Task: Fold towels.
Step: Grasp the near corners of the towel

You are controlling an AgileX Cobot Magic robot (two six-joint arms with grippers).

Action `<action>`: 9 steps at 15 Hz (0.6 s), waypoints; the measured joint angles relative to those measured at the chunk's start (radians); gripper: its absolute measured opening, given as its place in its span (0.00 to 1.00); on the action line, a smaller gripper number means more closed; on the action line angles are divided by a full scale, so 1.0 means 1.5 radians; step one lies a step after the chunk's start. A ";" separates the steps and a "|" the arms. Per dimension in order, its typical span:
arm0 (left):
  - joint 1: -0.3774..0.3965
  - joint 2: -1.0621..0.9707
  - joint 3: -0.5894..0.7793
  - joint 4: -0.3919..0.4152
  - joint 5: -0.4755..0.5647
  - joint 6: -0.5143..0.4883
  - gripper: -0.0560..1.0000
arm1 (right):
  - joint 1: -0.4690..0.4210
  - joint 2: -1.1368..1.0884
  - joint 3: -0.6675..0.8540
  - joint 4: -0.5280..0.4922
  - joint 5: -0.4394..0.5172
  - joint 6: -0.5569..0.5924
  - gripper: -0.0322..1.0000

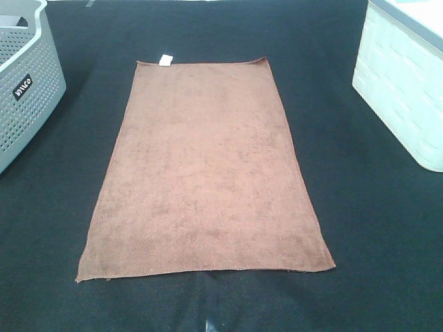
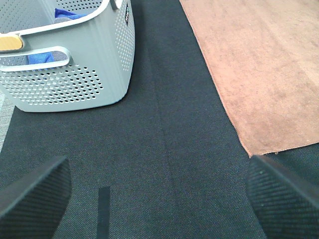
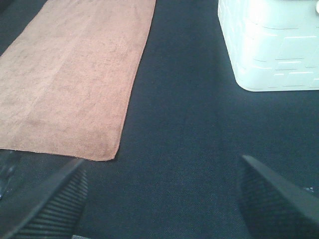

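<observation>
left gripper (image 2: 159,199) and right gripper (image 3: 162,204): jaws wide apart, holding nothing, above the bare black table (image 1: 374,249) off the near corners of the brown towel (image 1: 204,173), which lies flat at table centre; grey basket (image 1: 28,90) at far-left corner, white bin (image 1: 405,90) at far-right corner.

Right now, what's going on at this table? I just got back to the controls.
Nothing is being handled yet. The brown towel lies spread flat and unfolded on the black mat, with its white tag at the far edge. The left gripper and right gripper are both open and empty, each over bare mat beside a near corner of the towel. A grey basket stands to the left and a white bin to the right.
</observation>
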 joint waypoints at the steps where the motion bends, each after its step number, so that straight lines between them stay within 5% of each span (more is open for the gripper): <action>1: 0.000 0.000 0.000 0.000 0.000 0.000 0.90 | 0.000 0.000 0.000 0.000 0.000 0.000 0.77; 9: 0.000 0.000 0.000 0.000 0.000 0.000 0.90 | 0.000 0.000 0.000 0.000 0.000 0.000 0.77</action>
